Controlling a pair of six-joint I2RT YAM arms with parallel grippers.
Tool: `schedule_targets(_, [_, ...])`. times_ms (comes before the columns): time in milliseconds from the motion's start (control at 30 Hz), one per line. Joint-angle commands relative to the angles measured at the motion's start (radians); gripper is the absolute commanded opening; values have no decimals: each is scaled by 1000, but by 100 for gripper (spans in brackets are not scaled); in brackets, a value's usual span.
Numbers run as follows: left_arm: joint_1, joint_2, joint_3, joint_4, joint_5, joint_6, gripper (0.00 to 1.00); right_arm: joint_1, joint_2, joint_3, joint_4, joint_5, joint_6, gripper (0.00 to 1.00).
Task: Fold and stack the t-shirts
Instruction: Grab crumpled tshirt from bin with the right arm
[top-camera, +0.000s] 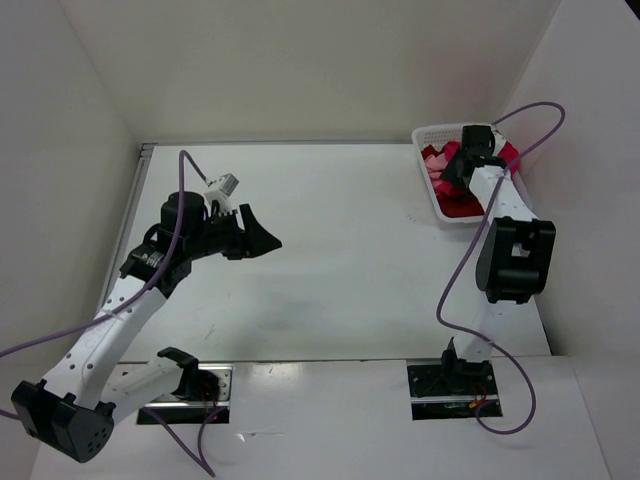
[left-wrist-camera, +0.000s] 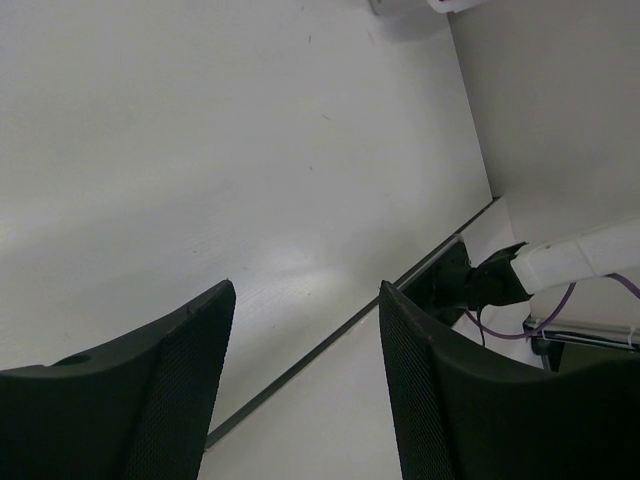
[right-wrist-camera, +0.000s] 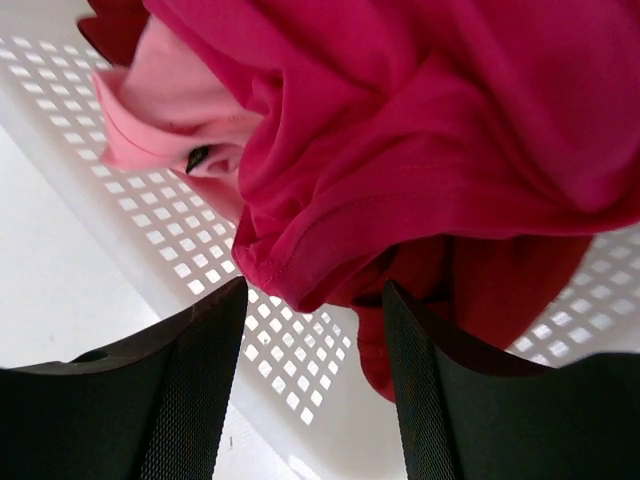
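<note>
Now the bright pink t-shirt (right-wrist-camera: 450, 120), the light pink t-shirt (right-wrist-camera: 170, 110) and the dark red t-shirt (right-wrist-camera: 490, 290) lie bunched up in the white basket (right-wrist-camera: 200, 260) at the far right corner of the table (top-camera: 330, 230). The right gripper (right-wrist-camera: 315, 290) hangs wide open just over them, holding nothing. The left gripper (left-wrist-camera: 305, 290) is open too, over the table.

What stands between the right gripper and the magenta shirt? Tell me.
Nothing visible does. The right gripper, jaws open, faces the magenta shirt directly, where it lies on top in the basket.
</note>
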Motion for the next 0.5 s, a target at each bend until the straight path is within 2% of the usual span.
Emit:
schedule_targets(0, [-5, 11, -12, 52, -5, 23, 67, 6, 35, 51, 47, -45, 3, 62])
schedule_targets(133, [-5, 20, -12, 52, -5, 23, 67, 6, 64, 51, 47, -68, 23, 60])
schedule_targets(267, [-5, 29, -12, 52, -5, 23, 67, 6, 86, 42, 79, -80, 23, 52])
schedule_targets(367, [-5, 38, -12, 62, -5, 23, 67, 6, 97, 72, 88, -94, 23, 38])
schedule_targets(467, [-5, 48, -12, 62, -14, 23, 67, 6, 106, 106, 88, -94, 23, 15])
